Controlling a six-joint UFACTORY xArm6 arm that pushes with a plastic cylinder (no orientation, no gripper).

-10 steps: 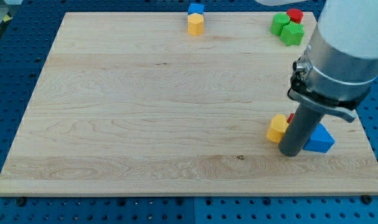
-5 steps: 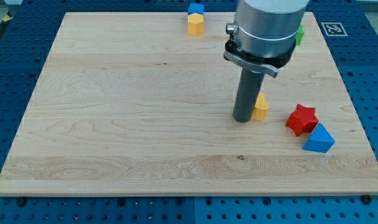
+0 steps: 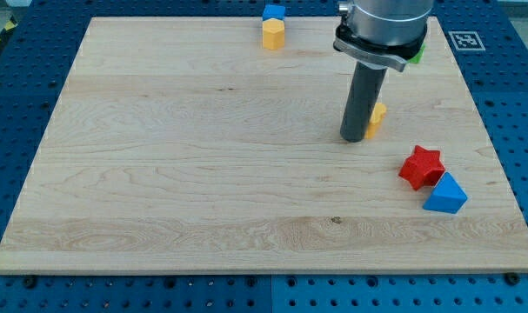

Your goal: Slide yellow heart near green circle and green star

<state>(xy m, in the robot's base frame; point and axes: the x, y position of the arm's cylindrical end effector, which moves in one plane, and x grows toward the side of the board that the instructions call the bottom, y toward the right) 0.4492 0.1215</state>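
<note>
my tip [image 3: 353, 139] has no jaws, presses the left side of the yellow heart [image 3: 377, 116] right of centre, mid-push, and should next drive it toward the upper right, where a green block [image 3: 415, 54] peeks behind my arm.

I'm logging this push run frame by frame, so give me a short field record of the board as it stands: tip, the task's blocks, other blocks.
tip: my tip rests on the wooden board, touching the left side of the yellow heart block
yellow heart block: partly hidden behind the rod, right of centre
green blocks: only a green sliver shows at the view's top right, behind the arm; shapes cannot be told
red star block: lower right, touching the blue triangular block
top edge: blue block behind a yellow block
</note>
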